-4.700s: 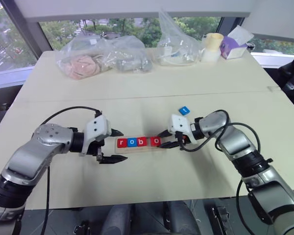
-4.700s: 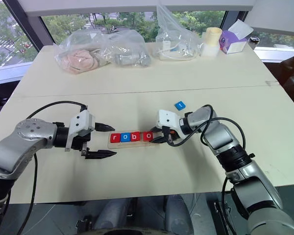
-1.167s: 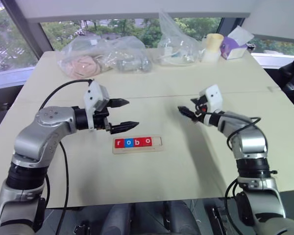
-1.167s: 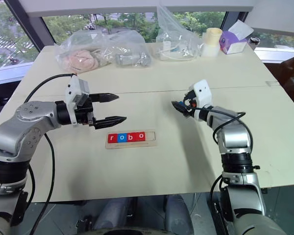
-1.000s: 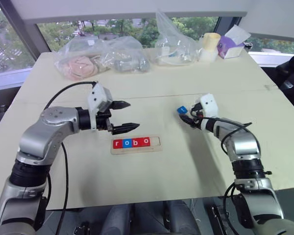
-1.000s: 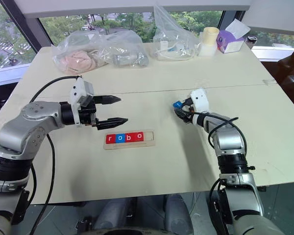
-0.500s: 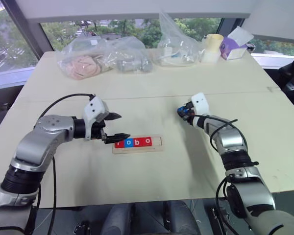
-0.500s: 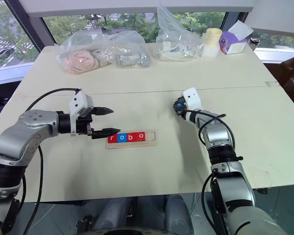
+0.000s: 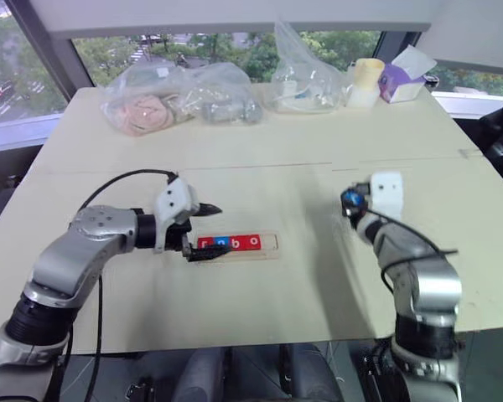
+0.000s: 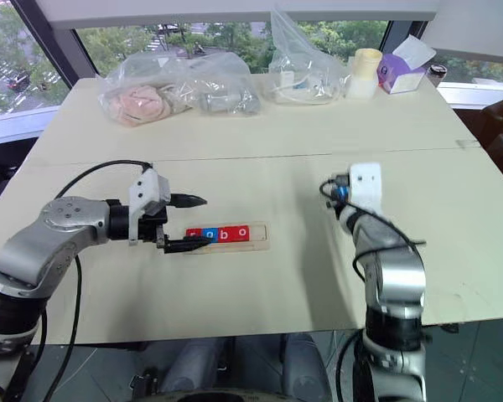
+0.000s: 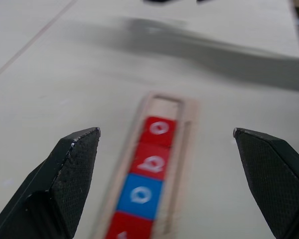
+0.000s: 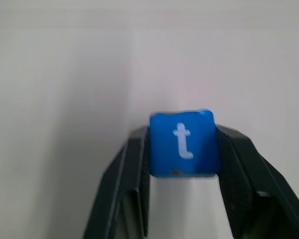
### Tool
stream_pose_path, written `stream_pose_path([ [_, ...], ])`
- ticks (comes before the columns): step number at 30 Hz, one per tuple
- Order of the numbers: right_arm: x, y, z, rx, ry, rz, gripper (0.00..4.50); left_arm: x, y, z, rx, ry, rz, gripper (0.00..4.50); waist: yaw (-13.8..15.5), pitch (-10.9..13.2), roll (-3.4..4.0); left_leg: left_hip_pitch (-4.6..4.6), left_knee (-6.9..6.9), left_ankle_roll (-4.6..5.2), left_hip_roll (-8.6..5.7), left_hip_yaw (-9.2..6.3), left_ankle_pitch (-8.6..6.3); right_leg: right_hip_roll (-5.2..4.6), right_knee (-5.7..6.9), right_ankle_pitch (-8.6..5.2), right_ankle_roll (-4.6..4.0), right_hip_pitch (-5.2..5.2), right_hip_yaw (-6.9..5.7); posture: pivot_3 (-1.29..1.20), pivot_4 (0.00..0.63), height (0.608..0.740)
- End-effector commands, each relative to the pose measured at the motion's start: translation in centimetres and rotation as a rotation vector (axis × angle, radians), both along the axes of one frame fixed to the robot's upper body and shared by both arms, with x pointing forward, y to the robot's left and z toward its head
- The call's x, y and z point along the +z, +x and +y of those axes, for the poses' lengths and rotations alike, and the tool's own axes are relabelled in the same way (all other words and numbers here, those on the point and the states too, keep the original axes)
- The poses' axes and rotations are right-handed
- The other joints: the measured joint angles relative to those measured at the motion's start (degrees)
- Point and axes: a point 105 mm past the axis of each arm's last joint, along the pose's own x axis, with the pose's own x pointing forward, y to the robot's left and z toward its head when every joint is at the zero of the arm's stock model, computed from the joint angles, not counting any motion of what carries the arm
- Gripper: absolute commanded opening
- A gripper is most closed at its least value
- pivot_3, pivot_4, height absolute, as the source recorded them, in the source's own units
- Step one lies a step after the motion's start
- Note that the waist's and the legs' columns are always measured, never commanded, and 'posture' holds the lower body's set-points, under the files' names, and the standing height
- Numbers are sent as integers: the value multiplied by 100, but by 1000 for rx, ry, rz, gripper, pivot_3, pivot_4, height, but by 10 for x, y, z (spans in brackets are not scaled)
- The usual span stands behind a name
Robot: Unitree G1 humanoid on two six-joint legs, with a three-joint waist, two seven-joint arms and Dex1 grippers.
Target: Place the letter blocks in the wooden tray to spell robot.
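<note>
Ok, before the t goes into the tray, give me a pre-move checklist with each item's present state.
1. Blue t block clamped between the right gripper fingers: ok.
2. Letter facing the wrist camera and readable: ok.
3. Wooden tray holds r, o, b, o in order: ok.
4. Last slot at the tray's right end free: ok.
5. Left gripper clear of that slot: ok; it is open at the tray's left end, a finger either side.
6. Right gripper lined up over the tray: not ok, it is off to the tray's right, above the table.
</note>
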Motion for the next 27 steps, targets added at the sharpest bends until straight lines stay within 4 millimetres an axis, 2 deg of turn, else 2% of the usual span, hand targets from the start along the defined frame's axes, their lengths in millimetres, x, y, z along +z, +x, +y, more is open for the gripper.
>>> stream_pose_path([
  [1, 8, -21, 19, 16, 74, -16, 1214, 1, -12, -13, -106, 19, 0, 4500, -24, 0, 1, 0, 0, 0, 1, -1, 0, 0, 1, -1, 1, -1, 0, 0, 150, 734],
  [4, 5, -34, 31, 21, 115, 19, 1214, -11, -15, -16, -151, 67, 14, 4500, -41, -2, 6, 1, -8, 0, 4, 3, 0, 1, 3, -3, -2, -9, 1, 0, 150, 734],
  [7, 3, -41, 41, 25, 151, 48, 1214, -14, -12, -18, -159, 72, 19, 4500, -17, -2, 6, 0, -7, 0, 4, 2, 0, 1, 2, -4, -3, -9, 0, 0, 150, 734],
  [13, -7, -42, 44, 15, 213, 111, 1214, -14, -1, -19, -152, 78, -1, 4500, -4, -2, 6, -3, -5, 0, 2, 0, 0, -1, -3, -5, -1, -7, -3, 0, 150, 734],
  [19, 0, -40, 43, 97, 182, 116, 4174, -12, 12, -7, -105, 71, -11, 4500, -23, -2, 6, -3, -6, 0, 2, 0, 0, -1, -3, -5, -1, -9, -3, 0, 150, 734],
  [20, 10, -35, 38, 116, 165, 70, 4471, -12, 12, -4, -104, 75, -12, 4500, -26, -1, 7, -4, -7, 0, 2, 1, 0, -1, -3, -5, -1, -10, -3, 0, 150, 734],
  [22, 36, -23, 29, 217, 82, -76, 4471, -9, 11, 1, -102, 59, -6, 4500, -23, -1, 7, -5, -6, 0, 2, 2, 0, -2, -3, -5, -1, -11, -3, 0, 150, 734],
  [24, 62, -19, 28, 456, -5, -201, 4471, -2, 10, 2, -110, 16, 14, 4500, -10, 2, 7, -6, -4, 0, 1, 5, 0, -4, -10, -7, 3, -7, -5, 0, 150, 734],
  [25, 67, -20, 29, 565, -42, -226, 4471, 1, 9, 2, -115, 4, 20, 4500, -4, 2, 7, -7, -3, 0, 1, 4, 0, -4, -15, -8, 5, -3, -8, 0, 150, 734],
  [27, 61, -37, 26, 859, -201, -206, 4471, 4, 2, 0, -148, 2, 31, 4500, 9, 2, 5, -10, -2, 1, 1, 7, -1, -6, -35, -16, 20, 9, -17, 0, 150, 734],
])
